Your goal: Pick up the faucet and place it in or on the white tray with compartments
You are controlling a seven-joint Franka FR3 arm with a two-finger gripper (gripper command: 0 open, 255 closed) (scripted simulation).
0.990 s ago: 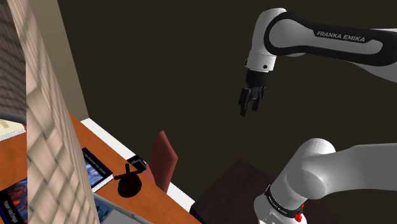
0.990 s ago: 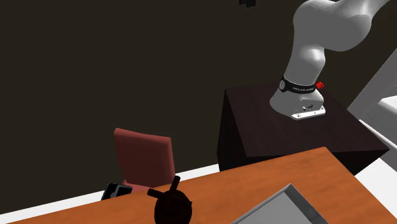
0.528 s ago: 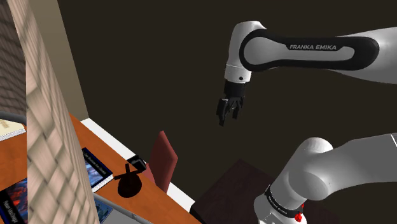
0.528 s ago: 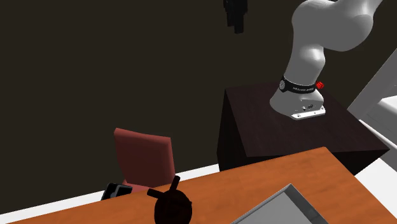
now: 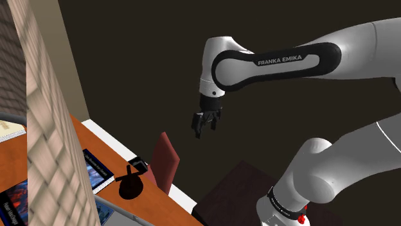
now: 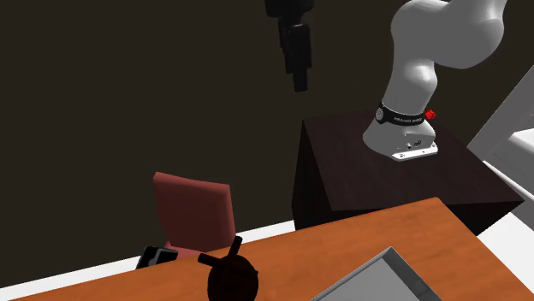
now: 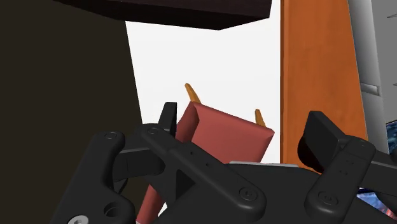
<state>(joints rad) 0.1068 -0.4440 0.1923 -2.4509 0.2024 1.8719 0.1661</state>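
The gripper [image 5: 205, 123] hung in mid-air on the outstretched arm, pointing down, with nothing in it. In the wrist view its two black fingers [image 7: 167, 118] stood apart, spread wide, and the red chair [image 7: 222, 132] showed between them, farther away, not touched by either.

The faucet [image 5: 130, 183], a dark thing with a rounded base and a short stem slanting up from it, stood on the orange desk [image 5: 83, 131] near the desk's edge. In the shoulder view it lay below the gripper and towards that view's left, well apart from it, with the chair [image 5: 166, 160] between the two. In the second exterior view the gripper [image 6: 299, 84] hung near the top of the picture, while the faucet [image 6: 229, 274] sat at the bottom edge, down and to that view's left, again well apart; the chair [image 6: 197, 209] stood just behind it, on the far side of the desk [image 6: 342, 248].

The tray [image 6: 389, 254], drawn grey, lay on the same desk, apart from the faucet towards the second exterior view's right. In the shoulder view a corner of the tray [image 5: 104, 207] showed just below the faucet, and a blue book [image 5: 96, 168] lay just beside the faucet. The dark stand [image 6: 385, 171] stood beyond the desk.
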